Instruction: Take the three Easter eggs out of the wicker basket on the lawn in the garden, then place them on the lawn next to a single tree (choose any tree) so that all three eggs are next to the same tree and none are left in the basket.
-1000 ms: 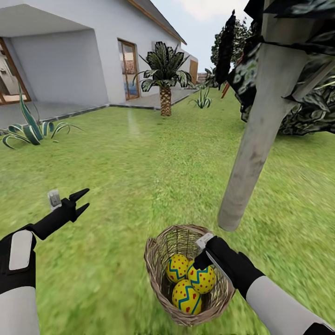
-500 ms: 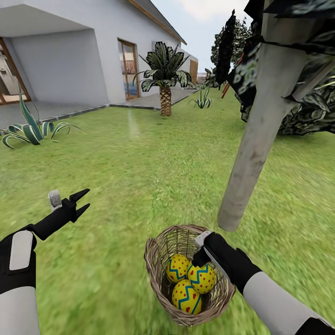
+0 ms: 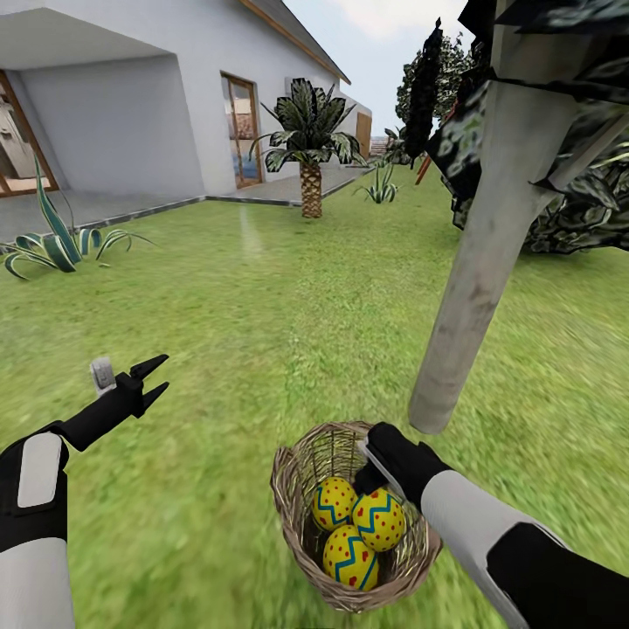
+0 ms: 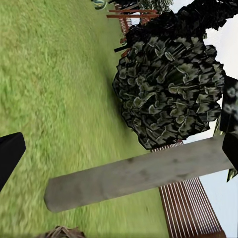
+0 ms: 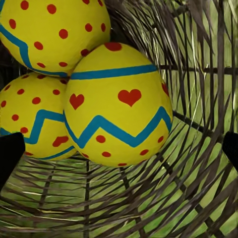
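Observation:
Three yellow Easter eggs with blue zigzags and red marks lie in the wicker basket (image 3: 293, 489) on the lawn (image 3: 262, 332): one at the back left (image 3: 333, 502), one on the right (image 3: 379, 519), one at the front (image 3: 350, 557). My right gripper (image 3: 367, 479) reaches down inside the basket, open, just behind the right egg. In the right wrist view the heart-marked egg (image 5: 119, 114) sits between the two spread fingertips (image 5: 10, 153), untouched. The tree trunk (image 3: 476, 262) rises just behind the basket. My left gripper (image 3: 162, 374) hovers open over the grass to the left.
A palm (image 3: 310, 175) and spiky plants (image 3: 57, 240) stand near the house (image 3: 131, 105) at the back. Dark bushes (image 3: 559, 210) lie behind the trunk. The left wrist view has the trunk (image 4: 139, 176), a bush (image 4: 168, 89) and a wooden fence (image 4: 191, 208).
My right arm has pushed a little further into the basket, toward its back left, and its forearm now shows larger. The left arm and eggs have stayed put.

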Robot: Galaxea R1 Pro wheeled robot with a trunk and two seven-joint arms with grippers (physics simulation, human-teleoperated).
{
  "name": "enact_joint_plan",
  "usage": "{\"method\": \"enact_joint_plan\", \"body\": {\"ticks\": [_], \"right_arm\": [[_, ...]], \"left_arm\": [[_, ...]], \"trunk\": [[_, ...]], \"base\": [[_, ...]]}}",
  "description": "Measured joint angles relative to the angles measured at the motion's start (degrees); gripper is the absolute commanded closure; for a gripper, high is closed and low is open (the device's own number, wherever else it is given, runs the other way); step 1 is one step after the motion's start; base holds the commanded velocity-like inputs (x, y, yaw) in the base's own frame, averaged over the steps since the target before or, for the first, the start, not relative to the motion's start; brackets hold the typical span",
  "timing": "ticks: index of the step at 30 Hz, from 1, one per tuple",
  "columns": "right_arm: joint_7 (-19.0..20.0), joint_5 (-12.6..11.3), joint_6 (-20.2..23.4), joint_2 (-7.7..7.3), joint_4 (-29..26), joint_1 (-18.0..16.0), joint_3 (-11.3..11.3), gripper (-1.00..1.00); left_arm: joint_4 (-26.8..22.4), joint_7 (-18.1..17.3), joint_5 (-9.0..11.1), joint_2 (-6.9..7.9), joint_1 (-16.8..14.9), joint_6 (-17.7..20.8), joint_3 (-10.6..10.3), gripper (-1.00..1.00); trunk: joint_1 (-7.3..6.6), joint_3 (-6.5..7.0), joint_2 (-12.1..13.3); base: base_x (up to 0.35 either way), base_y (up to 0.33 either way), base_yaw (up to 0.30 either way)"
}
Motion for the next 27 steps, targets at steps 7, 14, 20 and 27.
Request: {"method": "enact_joint_plan", "body": {"ticks": [7, 14, 20, 27], "right_arm": [[-0.05, 0.09, -2.52, -0.45, 0.45, -0.10, 0.06, -1.00], [-0.15, 0.12, -6.79, -0.39, -0.29, -0.03, 0.22, -1.00], [-0.27, 0.19, -7.53, -0.39, -0.41, -0.02, 0.30, -1.00], [-0.40, 3.78, -7.68, -0.40, -0.50, -0.03, 0.25, -1.00]], "left_arm": [[0.07, 0.01, -0.05, 0.00, 0.00, -0.01, -0.06, -1.00], [0.08, 0.03, 0.00, 0.00, 0.00, 0.00, -0.07, -1.00], [0.09, 0.05, -0.02, 0.00, 0.00, 0.00, -0.07, -1.00], [0.10, 0.06, -0.02, 0.00, 0.00, 0.00, -0.07, -1.00]], "trunk": [[0.13, -1.10, -0.06], [0.15, -1.33, -0.08], [0.16, -1.68, -0.08], [0.16, -2.32, -0.08]], "base": [[0.000, 0.000, 0.000], [0.000, 0.000, 0.000], [0.000, 0.000, 0.000], [0.000, 0.000, 0.000]]}}
